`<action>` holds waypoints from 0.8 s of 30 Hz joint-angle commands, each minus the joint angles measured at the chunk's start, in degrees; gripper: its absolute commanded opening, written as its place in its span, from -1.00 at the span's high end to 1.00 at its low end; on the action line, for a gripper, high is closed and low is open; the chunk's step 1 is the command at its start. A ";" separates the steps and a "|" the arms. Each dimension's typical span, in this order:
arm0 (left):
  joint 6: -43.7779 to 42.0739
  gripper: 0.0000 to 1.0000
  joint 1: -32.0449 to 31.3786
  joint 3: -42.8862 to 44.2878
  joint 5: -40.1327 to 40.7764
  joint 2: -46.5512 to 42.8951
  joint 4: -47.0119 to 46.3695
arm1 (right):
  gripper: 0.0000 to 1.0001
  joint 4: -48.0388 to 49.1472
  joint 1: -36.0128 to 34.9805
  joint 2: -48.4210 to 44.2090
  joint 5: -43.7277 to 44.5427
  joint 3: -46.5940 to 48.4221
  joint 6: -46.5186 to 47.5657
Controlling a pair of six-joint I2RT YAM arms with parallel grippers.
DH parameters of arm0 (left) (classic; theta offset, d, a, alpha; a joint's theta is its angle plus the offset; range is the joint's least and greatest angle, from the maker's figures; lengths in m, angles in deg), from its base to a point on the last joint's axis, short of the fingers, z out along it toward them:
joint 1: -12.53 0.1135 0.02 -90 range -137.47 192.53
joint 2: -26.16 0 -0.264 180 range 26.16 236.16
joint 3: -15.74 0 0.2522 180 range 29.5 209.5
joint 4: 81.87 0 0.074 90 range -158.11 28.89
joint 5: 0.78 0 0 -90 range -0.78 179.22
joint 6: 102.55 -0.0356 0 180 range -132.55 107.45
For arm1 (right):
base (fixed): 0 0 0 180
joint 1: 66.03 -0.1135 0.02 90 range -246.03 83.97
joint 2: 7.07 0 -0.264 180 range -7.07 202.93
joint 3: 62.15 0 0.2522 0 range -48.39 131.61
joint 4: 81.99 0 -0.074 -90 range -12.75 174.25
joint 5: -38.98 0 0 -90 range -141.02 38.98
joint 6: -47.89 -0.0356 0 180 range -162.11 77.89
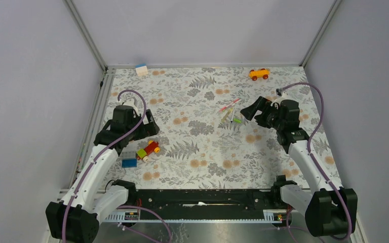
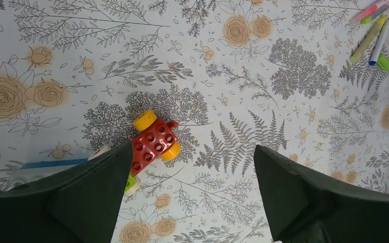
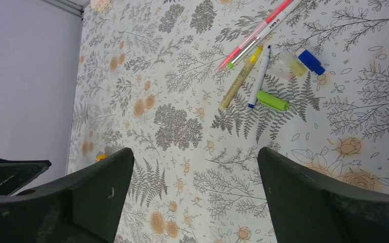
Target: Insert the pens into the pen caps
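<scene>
Top external view: the left gripper (image 1: 150, 126) hangs over the left half of the floral table cover (image 1: 192, 152), jaws apart and holding nothing. A cluster of toy bricks (image 1: 148, 150) lies just on the near side of it. The right gripper (image 1: 249, 110) stands over the right half, jaws likewise apart and empty. Its tips point towards the pens (image 1: 229, 112), which lie loose in a small group just to its left. An orange toy car (image 1: 259, 74) sits at the far edge, well apart from that group. Left wrist view: the two dark fingers (image 2: 86, 202) fill the lower corners with a wide gap between them. A red brick on yellow wheels (image 2: 154, 144) lies beside the left-hand one and is partly hidden by it. The pens show in the upper right corner, well apart from this gripper. Right wrist view: the right gripper's fingers (image 3: 309, 197) stand wide apart with only table cover between them. Beyond them, a pink-red pen (image 3: 256, 31) lies alongside a white pen with a green tip (image 3: 271, 26). Whether they touch cannot be told. Just nearer lie a pale yellow pen (image 3: 239, 78) and a white pen with dark blue ends (image 3: 260, 76), side by side. A lime green cap (image 3: 272, 100) lies just beside the near end of the latter. A dark blue cap (image 3: 311, 62) and a pale clear cap (image 3: 293, 64) lie together to the right of the pens, separate from them.
</scene>
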 commanded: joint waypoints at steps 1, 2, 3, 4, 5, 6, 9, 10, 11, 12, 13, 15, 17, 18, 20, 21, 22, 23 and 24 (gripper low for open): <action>-0.34 -0.98 -0.07 0.65 2.01 -0.28 -2.05 | -0.97 -1.45 -0.04 -2.42 2.12 1.92 3.11; -0.30 -0.98 -0.07 0.65 2.14 -0.18 -2.00 | -0.97 -1.51 -0.06 -3.22 3.20 1.49 3.21; -0.29 -0.98 -0.07 0.72 2.17 -0.10 -2.01 | -0.97 -2.42 -0.07 -4.10 4.04 0.88 3.54; -0.30 -0.98 -0.07 0.72 2.28 -0.08 -2.00 | -0.97 -3.35 -0.06 -4.76 5.10 0.13 3.73; -0.29 -0.98 -0.07 0.73 2.33 -0.04 -1.98 | -0.97 -3.90 -0.14 -5.18 6.06 -0.23 3.82; -0.31 -0.98 -0.07 0.73 2.31 -0.04 -1.99 | -0.97 -5.02 -0.08 -5.27 7.18 -0.15 4.00; -0.25 -0.98 -0.07 0.97 2.56 -0.31 -1.67 | -0.97 -11.73 -0.50 -3.60 12.52 3.17 7.30; -0.25 -0.98 -0.15 1.06 2.63 -0.65 -1.69 | -0.97 -15.38 -1.03 -2.42 16.14 5.16 8.02; -0.11 -0.98 -0.16 1.31 2.64 -1.00 -1.47 | -0.97 -18.90 -1.43 -0.85 19.61 7.23 8.38; 0.09 -0.98 -0.15 1.85 2.64 -0.98 -0.75 | -0.97 -21.74 -1.61 1.31 21.99 9.16 8.56; 0.13 -0.98 -0.16 2.40 4.15 -0.91 -0.03 | -0.97 -24.08 -1.71 2.87 23.47 11.02 8.37; 0.80 -0.98 -0.16 3.47 6.02 -0.79 1.59 | -0.97 -27.10 -1.81 5.35 23.98 13.79 6.95; 1.33 -0.98 -0.16 4.33 7.12 -1.05 2.90 | -0.97 -28.20 -1.86 6.12 24.16 15.48 4.80; 1.50 -0.98 -0.16 4.37 7.13 -1.34 3.01 | -0.97 -27.91 -1.83 5.67 24.72 15.72 3.45; 1.90 -0.98 -0.24 3.66 7.16 -2.15 2.66 | -0.97 -23.99 -1.84 2.81 24.29 14.12 2.12; 2.31 -0.98 -0.25 3.19 7.39 -2.48 2.40 | -0.97 -20.64 -1.83 1.08 22.40 12.22 2.08; 2.62 -0.98 -0.32 2.73 7.51 -2.72 2.13 | -0.97 -17.90 -1.82 -0.50 20.25 10.18 2.54; 2.77 -0.98 -0.34 2.32 7.54 -2.87 1.82 | -0.97 -15.74 -1.82 -1.52 17.77 9.21 2.72; 2.66 -0.98 -0.34 2.24 7.46 -2.86 1.67 | -0.97 -15.03 -1.82 -1.68 17.40 9.17 2.42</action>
